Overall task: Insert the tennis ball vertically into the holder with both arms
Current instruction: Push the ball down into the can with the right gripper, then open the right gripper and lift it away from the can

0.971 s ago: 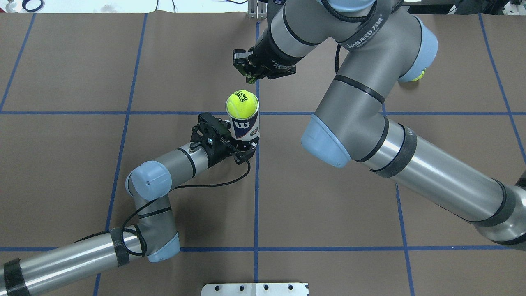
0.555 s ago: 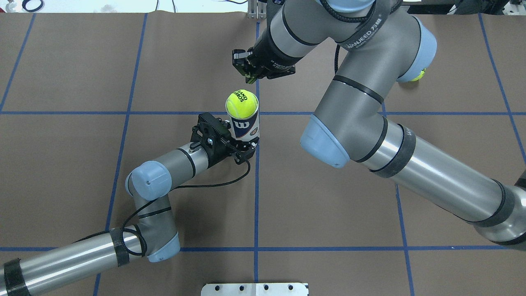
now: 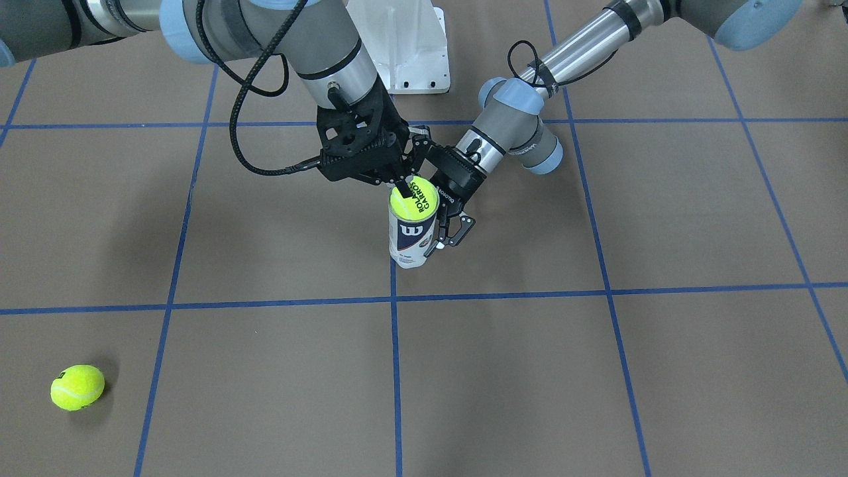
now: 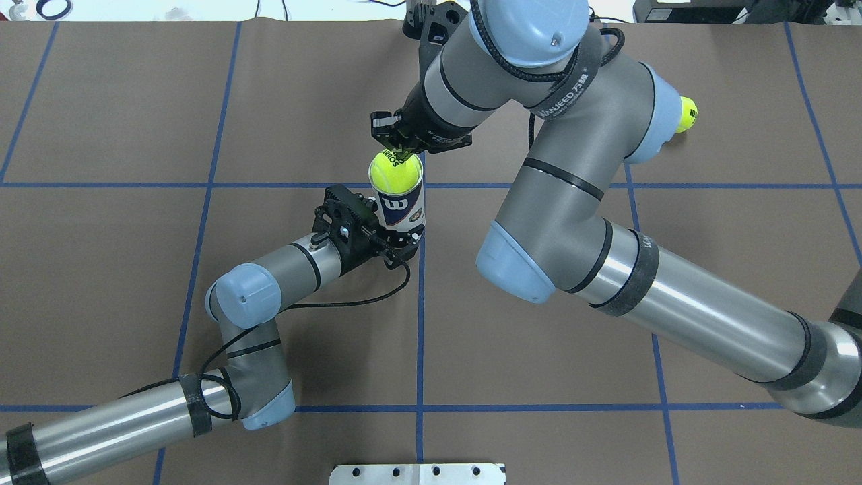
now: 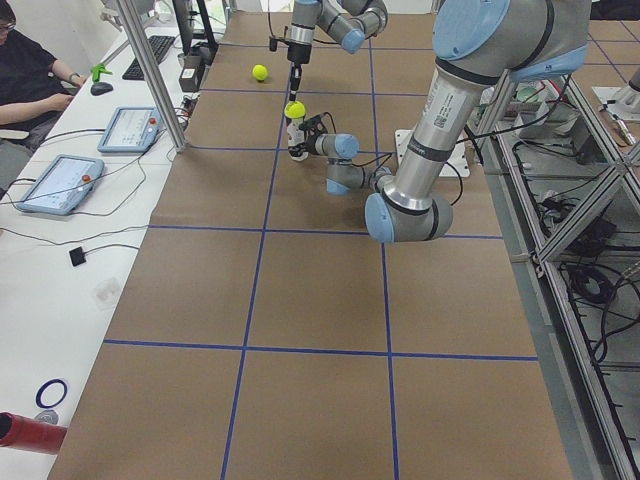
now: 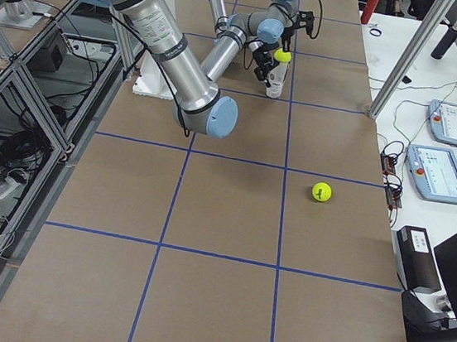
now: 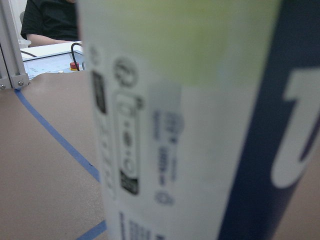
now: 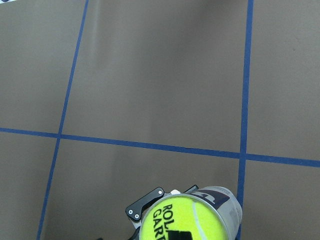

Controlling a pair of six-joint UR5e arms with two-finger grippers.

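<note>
1. Progress: ball [image 4: 394,174] sits in the mouth of the holder [image 4: 403,207], top half proud of the rim. Judged partly inserted; not seated.
2. Left to do, as judged: press ball down the tube, then clear both arms.
3. Holder location: upright on the desk [image 4: 121,269], beside a blue tape crossing near desk centre. Base on the desk surface.
4. Holder axis: long axis vertical, open end up, "W" label facing the robot side in overhead view. No lean evident in front or side views.
5. Left claw [image 4: 397,244]: clamped on the holder's lower body from the side, fingers either side of the tube. Left wrist cam filled by the label at close range, consistent w/ a hold.
6. Right claw [image 4: 399,149]: pointing down, tip directly above the ball and at or touching its top per front view. Fingers close together, nothing held between them; exact gap cannot be told.
7. Second ball [image 3: 77,387] lies loose on the desk, well apart from the holder. Not in play.
8. Risk, judged: off-centre push could tip the tube against the left claw's hold.
</note>
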